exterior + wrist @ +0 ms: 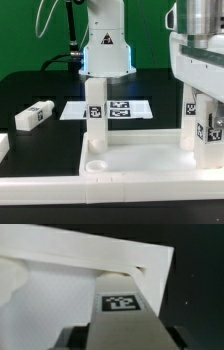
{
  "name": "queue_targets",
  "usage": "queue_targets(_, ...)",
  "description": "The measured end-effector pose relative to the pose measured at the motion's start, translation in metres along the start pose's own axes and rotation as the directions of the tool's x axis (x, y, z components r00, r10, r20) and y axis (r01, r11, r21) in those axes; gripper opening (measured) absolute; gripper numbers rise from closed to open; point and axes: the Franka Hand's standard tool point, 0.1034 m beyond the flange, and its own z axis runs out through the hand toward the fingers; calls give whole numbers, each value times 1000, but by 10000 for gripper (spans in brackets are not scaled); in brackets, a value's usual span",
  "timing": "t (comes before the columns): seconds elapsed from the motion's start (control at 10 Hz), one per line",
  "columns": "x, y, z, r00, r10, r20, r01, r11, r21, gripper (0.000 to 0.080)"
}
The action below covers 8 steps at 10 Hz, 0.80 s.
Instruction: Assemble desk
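Tabletop lies on black surface; upright leg stands at its rim, loose leg lies well apart. Gripper is closed on held leg at the tabletop's corner.

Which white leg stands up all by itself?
The blocky white plastic leg in the middle, upright on the white rimmed tabletop. The tool holds the leg at the exterior view's right; another leg lies on the black table.

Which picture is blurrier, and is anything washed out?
The wrist view is softer: the leg and its tag sit close to the lens, and the tabletop is nearly featureless white. The exterior view is sharper and evenly lit, yet the tabletop's rim there also lacks detail.
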Motion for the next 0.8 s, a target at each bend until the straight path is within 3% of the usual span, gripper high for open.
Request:
queue_targets(0.2,-2,1,1,990,142,20,-142,990,6,290)
queue_targets(0.4,-2,1,1,997,75,19,-75,997,7,290)
queue_targets(0.5,-4,0,-1,998,-61,6,61,998,5,471)
queue_targets(0.6,-6,-4,-4,973,-230,6,230,973,5,587)
queue_targets(0.7,-10,-6,-6,904,-428,4,428,904,10,587)
queue_targets(0.8,-13,-4,-4,842,-539,11,539,842,12,638)
